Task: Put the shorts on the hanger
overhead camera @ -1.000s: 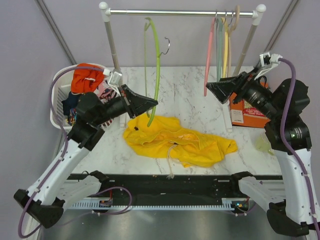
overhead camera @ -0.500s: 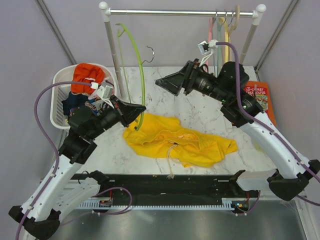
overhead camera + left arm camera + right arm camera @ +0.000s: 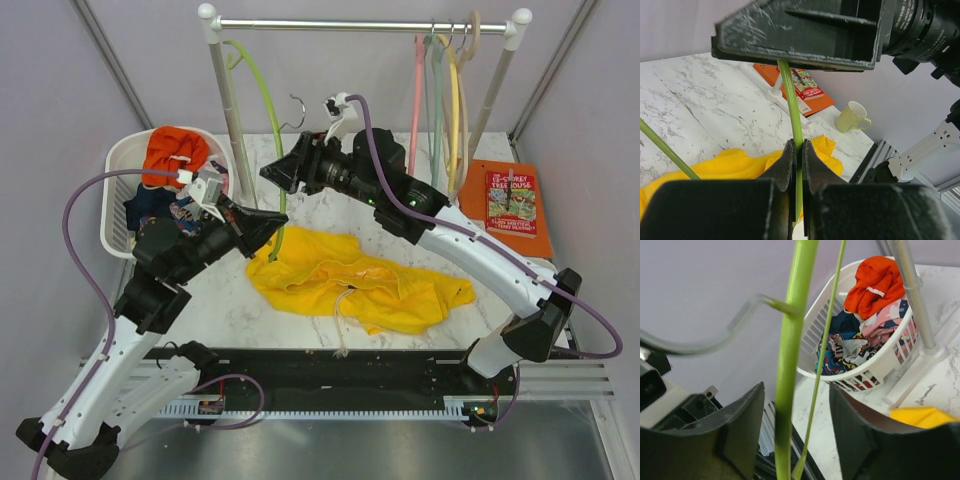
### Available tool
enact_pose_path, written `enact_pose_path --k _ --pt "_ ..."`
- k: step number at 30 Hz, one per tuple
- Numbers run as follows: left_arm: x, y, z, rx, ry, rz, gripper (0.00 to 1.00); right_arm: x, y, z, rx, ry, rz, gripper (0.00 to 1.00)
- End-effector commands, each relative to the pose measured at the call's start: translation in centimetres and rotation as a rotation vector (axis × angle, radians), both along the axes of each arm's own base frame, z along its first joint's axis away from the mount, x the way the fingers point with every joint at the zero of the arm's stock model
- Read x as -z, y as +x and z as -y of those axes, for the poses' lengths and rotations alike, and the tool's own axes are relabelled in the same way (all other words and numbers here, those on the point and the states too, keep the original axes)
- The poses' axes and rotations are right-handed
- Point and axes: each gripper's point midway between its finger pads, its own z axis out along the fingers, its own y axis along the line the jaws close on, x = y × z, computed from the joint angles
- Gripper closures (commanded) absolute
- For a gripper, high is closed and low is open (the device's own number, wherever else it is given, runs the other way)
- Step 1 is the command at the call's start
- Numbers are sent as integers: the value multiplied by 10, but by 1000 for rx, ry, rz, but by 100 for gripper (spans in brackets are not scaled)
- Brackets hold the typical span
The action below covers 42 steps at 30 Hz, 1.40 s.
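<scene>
The yellow shorts [image 3: 360, 280] lie crumpled on the marble table, white drawstring trailing toward the front. They also show in the left wrist view [image 3: 715, 162]. My left gripper [image 3: 270, 222] is shut on the lower end of the light green hanger [image 3: 268, 110] and holds it upright above the shorts' left side. In the left wrist view the jaws pinch the green bar [image 3: 796, 120]. My right gripper [image 3: 272, 172] is open around the hanger's bar partway up. In the right wrist view the green bar [image 3: 792, 350] passes between the spread fingers [image 3: 742, 425] without touching.
A white basket [image 3: 118, 195] with orange-red and patterned clothes sits at the left. A clothes rail [image 3: 360, 26] spans the back, with pink, yellow and mint hangers [image 3: 440, 90] at its right. An orange book [image 3: 510, 200] lies at the right, and a pale green mug [image 3: 852, 116].
My right arm has swung from the right side across to the green hanger. My left gripper has shifted the hanger leftward and tilted it.
</scene>
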Motion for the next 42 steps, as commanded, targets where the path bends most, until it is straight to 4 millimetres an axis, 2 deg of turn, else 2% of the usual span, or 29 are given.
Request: enact_pose_path --k 1,4,5,6,7,8,10,11,13,14,16,17,18,19,20,21,22,23,24,25,26,27,28,30,33,36,39,42 --pt "-2 1 -4 -15 19 73 98 -48 2 -9 54 93 90 44" --pt "3 3 -6 -24 17 59 98 -44 9 -10 78 60 97 79" --pt "2 3 -6 -24 12 58 98 -35 9 -11 77 33 95 100" --pt "1 2 -7 -21 9 59 97 -35 7 -8 77 26 99 100" --pt "3 1 -8 -19 11 60 91 -32 11 -3 103 14 101 100" --pt "3 -1 -8 -8 17 67 71 -30 6 3 103 0 115 100" --pt "2 -12 -10 25 23 81 53 -27 1 13 99 -43 170 100" --pt "8 -16 -11 38 51 80 37 -25 -6 23 92 -57 190 100" --pt "7 -32 -11 95 80 101 15 -21 -15 35 48 -113 268 100" --pt "15 -37 -13 109 120 94 5 -14 -27 45 14 -137 285 100" --pt "16 -48 -17 135 154 116 2 -6 -37 58 -33 -200 358 100" --pt "16 -54 -20 147 194 173 2 5 -57 65 -111 -229 376 100" --pt "23 -63 -22 176 226 168 2 10 -66 70 -144 -248 391 100" --pt "22 -68 -25 177 244 191 2 17 -74 75 -182 -288 427 100" --pt "21 -74 -30 173 280 246 2 32 -88 85 -235 -335 417 100" --pt "29 -80 -33 193 313 241 2 40 -101 88 -300 -353 431 100" --pt "29 -83 -36 195 354 284 1 50 -108 93 -334 -384 448 100" --pt "29 -82 -40 181 391 313 0 71 -119 106 -392 -466 482 100" --pt "30 -84 -45 178 431 292 1 82 -126 111 -445 -505 508 100" --pt "29 -88 -45 209 463 315 1 95 -130 117 -467 -545 506 100" --pt "25 -91 -46 242 526 408 1 117 -135 129 -517 -627 518 100" --pt "14 -98 -46 272 547 458 1 129 -139 134 -552 -667 520 100" --pt "18 -102 -50 293 589 458 0 138 -140 140 -564 -706 513 100" --pt "11 -94 -57 287 705 563 1 159 -146 152 -629 -784 508 100" --pt "30 -84 -65 337 869 589 1 168 -154 156 -703 -815 495 100" --pt "64 -72 -67 425 984 565 5 167 -156 153 -756 -818 500 100" --pt "86 -61 -65 466 1047 589 7 164 -156 148 -786 -815 505 100" --pt "87 -45 -62 433 1068 630 7 162 -162 147 -827 -807 497 100"
